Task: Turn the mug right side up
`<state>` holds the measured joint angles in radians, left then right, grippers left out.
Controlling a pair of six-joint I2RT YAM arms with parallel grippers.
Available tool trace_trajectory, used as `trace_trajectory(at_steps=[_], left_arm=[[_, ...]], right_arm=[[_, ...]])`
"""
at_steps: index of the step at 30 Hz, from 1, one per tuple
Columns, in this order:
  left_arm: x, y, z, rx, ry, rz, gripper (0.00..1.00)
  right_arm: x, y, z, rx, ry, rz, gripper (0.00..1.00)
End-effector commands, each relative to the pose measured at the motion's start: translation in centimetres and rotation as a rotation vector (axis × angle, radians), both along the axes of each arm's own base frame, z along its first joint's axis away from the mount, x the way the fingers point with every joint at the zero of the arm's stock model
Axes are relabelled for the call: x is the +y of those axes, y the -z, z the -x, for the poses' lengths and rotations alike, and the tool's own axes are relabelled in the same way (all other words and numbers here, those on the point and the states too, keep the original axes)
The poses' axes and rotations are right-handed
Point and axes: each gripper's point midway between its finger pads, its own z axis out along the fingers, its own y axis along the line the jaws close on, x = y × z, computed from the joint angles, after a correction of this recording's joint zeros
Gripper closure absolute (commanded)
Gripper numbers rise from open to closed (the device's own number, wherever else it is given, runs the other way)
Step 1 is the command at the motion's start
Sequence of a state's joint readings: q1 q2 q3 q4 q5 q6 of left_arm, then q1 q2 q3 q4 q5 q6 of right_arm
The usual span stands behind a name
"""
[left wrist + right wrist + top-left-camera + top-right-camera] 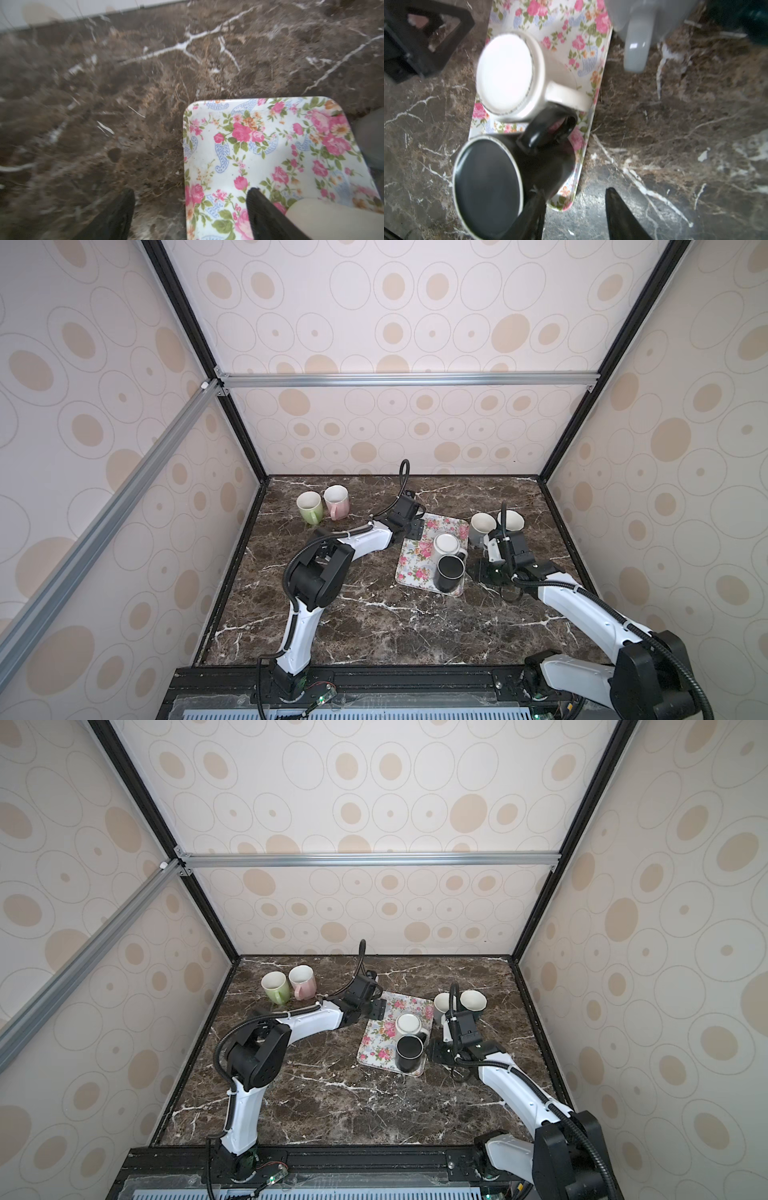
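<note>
A floral tray on the marble table carries two mugs. The white mug stands upside down, its flat ringed base facing up. Just in front of it, the black mug shows a flat dark face ringed in white, its handle pointing at the white mug. My left gripper hangs open over the tray's far left corner, holding nothing. My right gripper is open right of the black mug. One finger is close to the black mug's wall, and only the tray's corner lies between the fingers.
A green mug and a pink mug stand upright at the back left. A grey mug and a dark mug with a cream inside stand upright just right of the tray, behind my right wrist. Walls enclose the table on three sides.
</note>
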<state>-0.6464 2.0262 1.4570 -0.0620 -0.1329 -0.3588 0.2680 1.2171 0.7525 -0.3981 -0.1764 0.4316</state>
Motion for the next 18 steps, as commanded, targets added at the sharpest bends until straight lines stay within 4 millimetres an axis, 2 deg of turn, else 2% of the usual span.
trace_trajectory(at_steps=[1, 5, 9, 13, 18], left_arm=[[0.6, -4.1, 0.4, -0.078, -0.038, 0.058, 0.02], [1.3, -6.5, 2.8, -0.106, -0.039, 0.114, 0.02], [2.2, -8.0, 5.6, -0.116, -0.046, 0.164, 0.02], [3.1, -8.7, 8.2, -0.123, -0.057, 0.219, 0.02], [4.4, -9.0, 10.4, -0.120, -0.075, 0.270, 0.02]], right_arm=[[-0.2, -0.4, -1.2, 0.023, 0.030, 0.007, 0.51], [-0.5, 0.1, -2.5, 0.031, 0.059, 0.033, 0.51], [-0.3, 0.4, -3.1, 0.042, 0.056, 0.039, 0.52], [-0.4, 0.8, -3.4, 0.040, 0.046, 0.053, 0.52], [-0.1, -0.2, -3.9, 0.015, 0.060, 0.027, 0.52]])
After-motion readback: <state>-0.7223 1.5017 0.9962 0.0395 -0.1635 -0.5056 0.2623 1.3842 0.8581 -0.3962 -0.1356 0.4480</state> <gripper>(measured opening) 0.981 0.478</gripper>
